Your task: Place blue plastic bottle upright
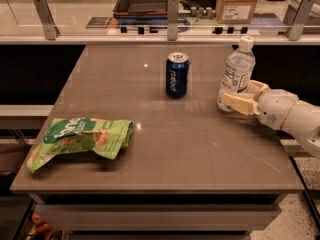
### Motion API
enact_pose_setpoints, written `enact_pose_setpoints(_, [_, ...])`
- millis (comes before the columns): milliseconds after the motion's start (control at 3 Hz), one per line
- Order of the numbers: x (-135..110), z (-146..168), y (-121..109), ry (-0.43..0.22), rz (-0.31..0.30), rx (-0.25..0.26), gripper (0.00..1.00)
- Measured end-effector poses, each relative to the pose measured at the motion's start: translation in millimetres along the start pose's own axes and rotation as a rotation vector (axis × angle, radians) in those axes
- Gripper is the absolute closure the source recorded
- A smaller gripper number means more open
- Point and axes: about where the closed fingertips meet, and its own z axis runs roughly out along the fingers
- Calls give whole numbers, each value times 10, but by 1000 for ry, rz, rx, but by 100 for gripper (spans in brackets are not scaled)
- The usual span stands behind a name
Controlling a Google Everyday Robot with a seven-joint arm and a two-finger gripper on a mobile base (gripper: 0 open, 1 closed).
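The blue plastic bottle [238, 68], clear with a white cap and white label, stands at the table's right side, right of the can. It leans a little, with its cap tipped to the right. My gripper [235, 96] comes in from the right and is opening around the bottle's lower part. One cream finger [239, 104] lies across the front of its base, and the other finger [257, 87] sits behind it. The bottle's bottom is at or just above the tabletop; I cannot tell which.
A dark blue drink can [177, 75] stands upright mid-table, left of the bottle. A green snack bag [80, 139] lies at the front left. The brown table [200, 154] ends close to the right of the arm. A rail with posts [172, 18] runs behind it.
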Motion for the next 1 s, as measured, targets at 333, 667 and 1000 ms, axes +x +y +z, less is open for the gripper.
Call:
enact_pose_setpoints(333, [-4, 1, 0, 0, 0, 0, 61])
enact_pose_setpoints(667, [-4, 1, 1, 0, 0, 0, 36])
enact_pose_setpoints(1000, [-5, 3, 2, 0, 0, -1, 13])
